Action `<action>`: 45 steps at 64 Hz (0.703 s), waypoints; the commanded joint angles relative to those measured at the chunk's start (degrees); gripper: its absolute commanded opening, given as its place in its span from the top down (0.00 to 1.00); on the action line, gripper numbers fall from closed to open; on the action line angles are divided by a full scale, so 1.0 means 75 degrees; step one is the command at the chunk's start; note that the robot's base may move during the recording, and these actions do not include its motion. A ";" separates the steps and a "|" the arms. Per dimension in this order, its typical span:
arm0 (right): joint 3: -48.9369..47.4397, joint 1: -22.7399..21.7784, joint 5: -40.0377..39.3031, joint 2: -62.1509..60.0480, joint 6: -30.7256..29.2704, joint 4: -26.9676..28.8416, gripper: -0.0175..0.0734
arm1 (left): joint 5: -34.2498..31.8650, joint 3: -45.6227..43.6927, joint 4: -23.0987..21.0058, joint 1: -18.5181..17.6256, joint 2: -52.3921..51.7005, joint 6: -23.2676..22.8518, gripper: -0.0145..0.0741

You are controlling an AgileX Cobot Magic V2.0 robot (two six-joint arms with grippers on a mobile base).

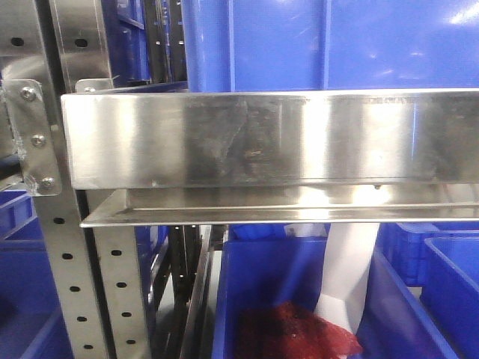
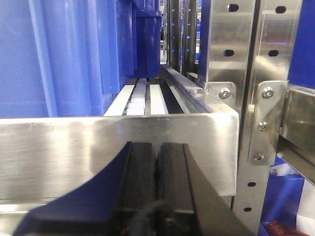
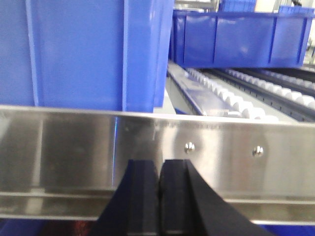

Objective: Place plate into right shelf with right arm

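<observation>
- Two tools are seen closest to the cameras, each with its black fingers pressed together and nothing held between them: the right tool in the right wrist view and the left tool in the left wrist view.
- Neither tool is seen to carry the plate, and the plate is not found in any view; its whereabouts cannot be told from these pictures.
- Just beyond both tools, the brushed steel front lip of the right shelf is faced squarely, which is judged to suit a straight approach to a tier.
- Below that lip, a narrow gap is left above a second folded steel edge; little open height is offered there for a flat object.
- Behind the lip, the tier is occupied by a large blue crate, so room on that side is judged tight.
- To the right of the crate, white rollers are laid in rows and run back toward a farther blue bin.
- At the side, perforated uprights with screwed brackets mark the limit of sideways movement.
</observation>
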 commanded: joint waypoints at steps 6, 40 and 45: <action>-0.0036 -0.0043 -0.0872 -0.0116 -0.0012 0.0026 0.75 | -0.0680 0.0057 -0.0017 -0.0032 -0.0080 -0.0019 0.89; -0.0036 -0.0043 -0.0872 -0.0116 -0.0012 0.0026 0.75 | -0.0680 0.0057 -0.0017 -0.0032 -0.0080 -0.0019 0.89; -0.0036 -0.0043 -0.0872 -0.0116 -0.0012 0.0026 0.75 | -0.0680 0.0057 -0.0017 -0.0032 -0.0080 -0.0019 0.89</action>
